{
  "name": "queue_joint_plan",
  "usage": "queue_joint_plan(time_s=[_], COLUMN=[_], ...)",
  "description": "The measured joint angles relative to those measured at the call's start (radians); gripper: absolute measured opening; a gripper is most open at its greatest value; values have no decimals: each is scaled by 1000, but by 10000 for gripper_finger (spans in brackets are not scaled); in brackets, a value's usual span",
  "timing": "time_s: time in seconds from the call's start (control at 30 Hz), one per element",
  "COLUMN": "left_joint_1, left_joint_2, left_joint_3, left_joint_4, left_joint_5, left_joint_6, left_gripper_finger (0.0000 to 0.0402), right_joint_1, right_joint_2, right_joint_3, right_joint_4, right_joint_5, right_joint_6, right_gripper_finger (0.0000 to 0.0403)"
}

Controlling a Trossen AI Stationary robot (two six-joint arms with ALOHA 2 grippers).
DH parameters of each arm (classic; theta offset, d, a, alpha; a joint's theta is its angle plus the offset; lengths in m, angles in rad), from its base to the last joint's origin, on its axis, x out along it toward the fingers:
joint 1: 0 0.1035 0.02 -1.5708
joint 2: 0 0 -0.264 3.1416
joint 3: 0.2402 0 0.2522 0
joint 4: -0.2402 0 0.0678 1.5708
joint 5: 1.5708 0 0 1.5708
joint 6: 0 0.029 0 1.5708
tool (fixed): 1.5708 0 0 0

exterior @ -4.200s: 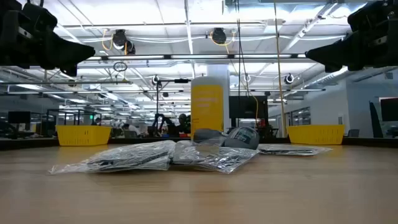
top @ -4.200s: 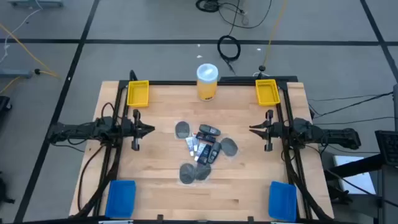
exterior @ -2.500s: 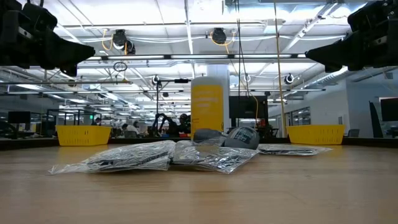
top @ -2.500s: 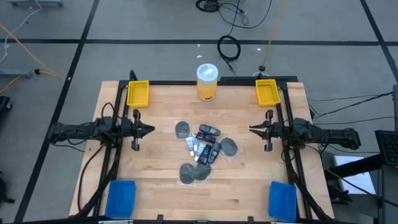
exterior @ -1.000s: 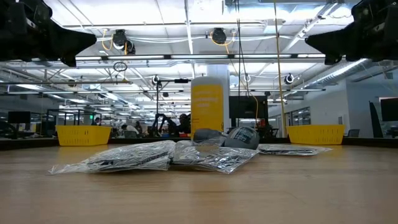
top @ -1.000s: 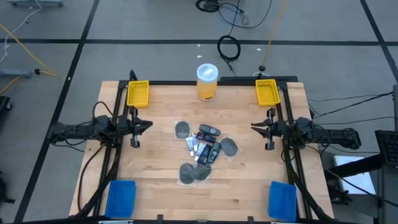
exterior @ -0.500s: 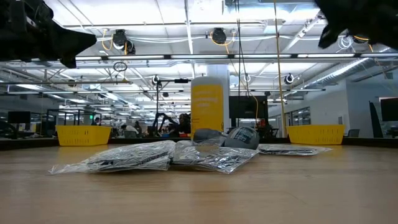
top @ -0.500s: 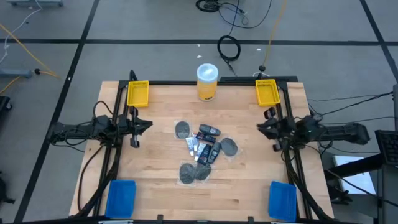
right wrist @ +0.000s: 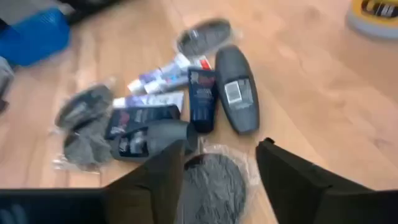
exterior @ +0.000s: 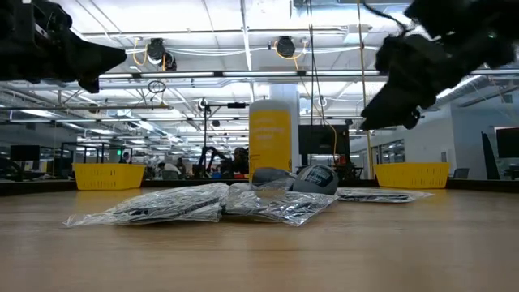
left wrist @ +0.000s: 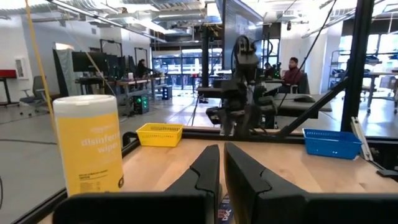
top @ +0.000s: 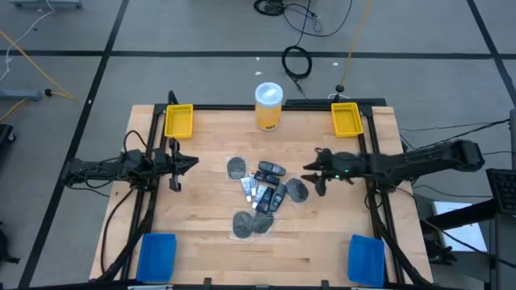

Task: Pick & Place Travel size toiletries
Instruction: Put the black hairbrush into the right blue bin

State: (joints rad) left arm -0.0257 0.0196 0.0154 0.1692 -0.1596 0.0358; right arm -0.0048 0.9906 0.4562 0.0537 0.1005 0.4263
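Observation:
The travel size toiletries point(top: 262, 197) lie in a loose pile at the table's middle: grey mesh discs point(top: 297, 190), stubby dark containers point(top: 272, 170) and slim white tubes point(top: 250, 189), some in clear wrap. My right gripper point(top: 310, 173) hangs open just right of the pile and touches nothing. In the right wrist view its fingers point(right wrist: 222, 146) straddle a grey disc point(right wrist: 214, 180) from above, with a dark container point(right wrist: 236, 90) beyond. My left gripper point(top: 195, 160) waits shut near the table's left edge, above the wood point(left wrist: 222, 152).
A large yellow jar with a white lid point(top: 268, 105) stands at the far edge. Yellow bins point(top: 179, 121) point(top: 346, 119) sit at the far corners and blue bins point(top: 157, 254) point(top: 365, 258) at the near corners. Bare wood surrounds the pile.
My right gripper has swung from the table's right edge toward the left, out over the right side of the toiletries pile, and has tipped downward. The pile has not moved.

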Motion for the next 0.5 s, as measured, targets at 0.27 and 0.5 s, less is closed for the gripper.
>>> queue_joint_plan(time_s=[0.27,0.5], left_joint_1=[0,0], left_joint_2=[0,0], left_joint_3=[0,0], left_joint_4=[6,-13], left_joint_5=[-14,-52], left_joint_6=[-44,-46], left_gripper_finger=[26,26], right_joint_1=[-1,-8], right_joint_2=[301,446], right_joint_3=[105,105], right_joint_4=[-69,36], right_joint_5=[-101,-44], right_joint_6=[-130,-205], right_gripper_finger=[261,268])
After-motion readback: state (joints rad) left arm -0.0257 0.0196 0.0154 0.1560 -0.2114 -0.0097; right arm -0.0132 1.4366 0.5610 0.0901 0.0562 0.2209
